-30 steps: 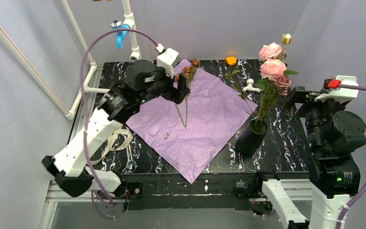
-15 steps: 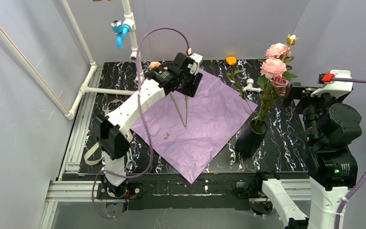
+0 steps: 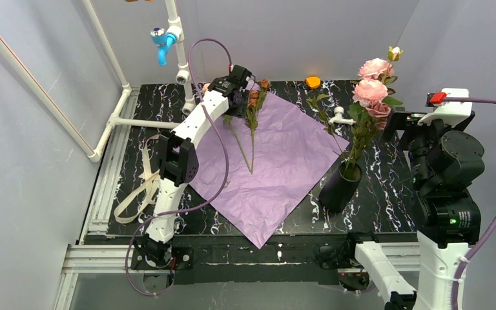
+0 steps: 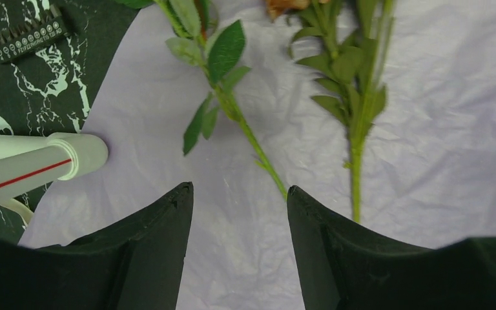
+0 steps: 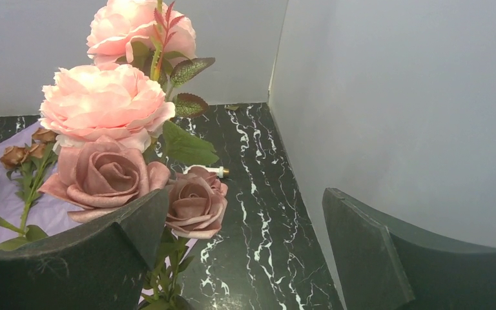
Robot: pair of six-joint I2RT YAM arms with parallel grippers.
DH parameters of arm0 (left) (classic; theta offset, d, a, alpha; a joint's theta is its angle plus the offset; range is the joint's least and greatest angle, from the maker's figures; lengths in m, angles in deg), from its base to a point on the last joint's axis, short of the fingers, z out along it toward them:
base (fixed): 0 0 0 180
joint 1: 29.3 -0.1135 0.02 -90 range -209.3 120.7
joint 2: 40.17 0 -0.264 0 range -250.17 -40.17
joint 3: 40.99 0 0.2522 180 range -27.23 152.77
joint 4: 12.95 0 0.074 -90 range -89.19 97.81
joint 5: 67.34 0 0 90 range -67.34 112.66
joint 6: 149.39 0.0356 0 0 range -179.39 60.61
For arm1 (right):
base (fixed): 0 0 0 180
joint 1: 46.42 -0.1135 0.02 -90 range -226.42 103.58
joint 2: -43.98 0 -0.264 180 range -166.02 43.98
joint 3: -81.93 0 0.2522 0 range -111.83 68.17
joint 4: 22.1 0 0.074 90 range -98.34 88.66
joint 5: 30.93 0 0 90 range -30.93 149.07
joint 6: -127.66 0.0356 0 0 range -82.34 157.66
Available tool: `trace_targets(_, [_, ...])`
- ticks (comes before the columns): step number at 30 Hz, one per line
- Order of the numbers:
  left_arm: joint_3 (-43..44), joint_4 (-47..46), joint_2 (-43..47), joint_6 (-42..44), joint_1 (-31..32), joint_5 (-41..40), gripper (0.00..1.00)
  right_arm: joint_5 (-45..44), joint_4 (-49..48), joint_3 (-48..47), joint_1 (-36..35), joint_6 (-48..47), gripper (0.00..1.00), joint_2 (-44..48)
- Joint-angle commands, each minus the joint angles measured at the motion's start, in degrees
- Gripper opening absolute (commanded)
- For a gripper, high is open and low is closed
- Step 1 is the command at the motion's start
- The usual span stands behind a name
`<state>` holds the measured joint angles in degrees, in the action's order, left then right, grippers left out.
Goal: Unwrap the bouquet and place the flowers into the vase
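small white printed markings on the black bit holder in left wrist view

One black vase (image 3: 340, 187) is standing on the surface (image 3: 387, 194), and four open pink blooms (image 5: 103, 106) and one small bud (image 3: 395, 53) are rising out of it. To the left of the vase, one sheet of lilac paper (image 3: 284, 174) is lying spread out, and two leafy flower stems (image 4: 356, 129) are lying on it. Farther left of the vase, one beige ribbon (image 3: 143, 187) is lying in loops. Behind the vase, one orange object (image 3: 312, 82) and one small white piece (image 3: 341, 118) are sitting. Two arms are flanking the vase: the left arm (image 3: 190, 129) and the right arm (image 3: 449, 168).
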<state>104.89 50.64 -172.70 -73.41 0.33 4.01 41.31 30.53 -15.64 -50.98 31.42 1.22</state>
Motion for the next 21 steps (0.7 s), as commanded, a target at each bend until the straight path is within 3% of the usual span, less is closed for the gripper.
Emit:
trace_targets(1, [2.3, 1.4, -2.0, -1.4, -2.0, -1.8, 0.55, -1.0, -2.4, -1.0, 0.5, -0.7, 0.98, -0.9])
trace_targets(15, [5.3, -8.6, -11.7, 0.4, -6.4, 3.4, 0.63, 0.0, -1.6, -2.3, 2.7, -1.1, 0.99, -3.5])
trace_targets(21, [4.9, -11.0, -12.5, -0.1, -7.3, 8.9, 0.56, 0.8, -0.9, -3.1, 3.9, -1.0, 0.98, -4.3])
